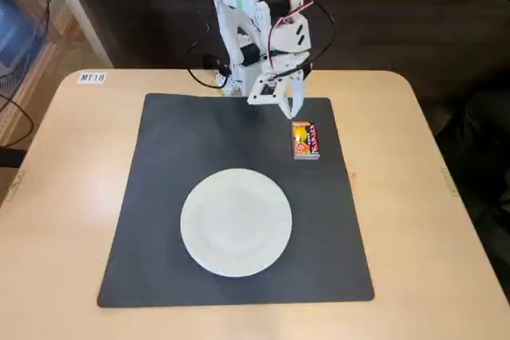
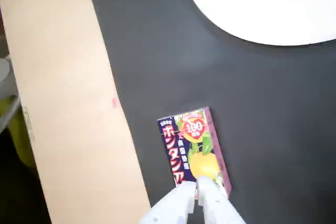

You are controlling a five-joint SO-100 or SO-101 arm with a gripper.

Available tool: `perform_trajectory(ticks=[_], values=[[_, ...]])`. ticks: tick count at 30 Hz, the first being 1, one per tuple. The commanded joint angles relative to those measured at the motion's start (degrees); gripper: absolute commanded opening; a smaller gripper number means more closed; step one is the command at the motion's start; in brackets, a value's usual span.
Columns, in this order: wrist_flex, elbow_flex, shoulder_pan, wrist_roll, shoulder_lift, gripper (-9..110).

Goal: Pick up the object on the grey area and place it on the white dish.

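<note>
In the fixed view the packet [image 1: 305,140] lies flat near the grey mat's [image 1: 159,197] far right edge, apart from the white plate [image 1: 236,222], with the gripper [image 1: 292,109] just above it. In the wrist view the gripper's [image 2: 197,192] fingertips [image 2: 210,198] sit nearly together over the packet's [image 2: 191,148] near end, gripping nothing; the plate [image 2: 262,3] is well apart.

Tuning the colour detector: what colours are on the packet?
Orange-red and yellow front with a dark purple edge and white text on the packet, clearest in the wrist view.

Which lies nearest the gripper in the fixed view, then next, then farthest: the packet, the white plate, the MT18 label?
From the gripper:
1. Packet, just below the fingertips on the mat's right part.
2. White plate, lower, mid-mat.
3. MT18 label, table's far-left corner.
</note>
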State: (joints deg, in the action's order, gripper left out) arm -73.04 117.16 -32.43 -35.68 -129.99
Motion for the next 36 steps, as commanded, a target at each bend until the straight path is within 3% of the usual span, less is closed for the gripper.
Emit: perform_trajectory(ticks=[1, 22, 31, 36], values=[[-0.79, -5.54, -1.41, -2.20, 4.39, 0], [-1.49, -5.98, -6.42, -6.06, 17.67, 1], [-2.72, -5.01, -5.89, -7.65, 17.67, 27], [-2.37, -4.39, -5.98, -8.00, 18.72, 32]])
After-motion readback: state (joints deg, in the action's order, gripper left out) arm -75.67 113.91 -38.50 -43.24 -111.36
